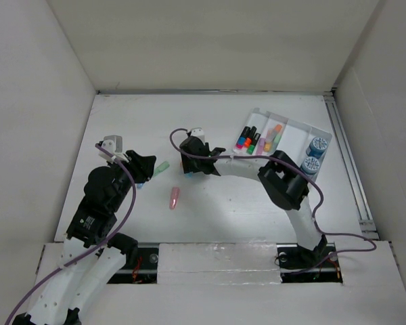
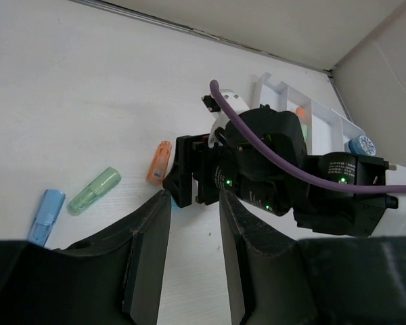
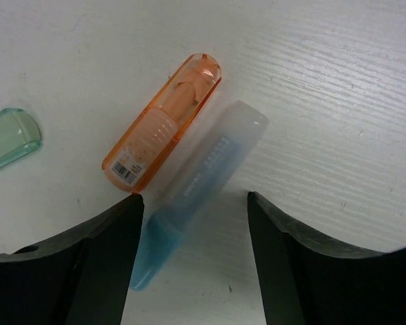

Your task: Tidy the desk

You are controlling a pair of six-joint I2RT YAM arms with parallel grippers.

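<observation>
The white desk (image 1: 257, 203) carries loose markers. My right gripper (image 1: 191, 169) is open and points down at the desk's middle. In the right wrist view (image 3: 194, 200) a pale blue marker (image 3: 203, 176) lies slanted between its fingers, close to the left one and slightly blurred. An orange marker (image 3: 164, 120) lies beside it and shows in the left wrist view (image 2: 159, 162). My left gripper (image 1: 147, 168) is open and empty (image 2: 193, 200), just left of the right gripper (image 2: 189, 179). A green marker (image 1: 162, 166) (image 2: 95, 191) and another blue marker (image 2: 46, 215) lie near it.
A pink marker (image 1: 174, 197) lies in front of both grippers. A white compartmented tray (image 1: 294, 125) at the back right holds several markers (image 1: 247, 139) and two blue tape rolls (image 1: 318, 145). White walls enclose the desk; a metal rail (image 1: 348, 162) runs along its right edge.
</observation>
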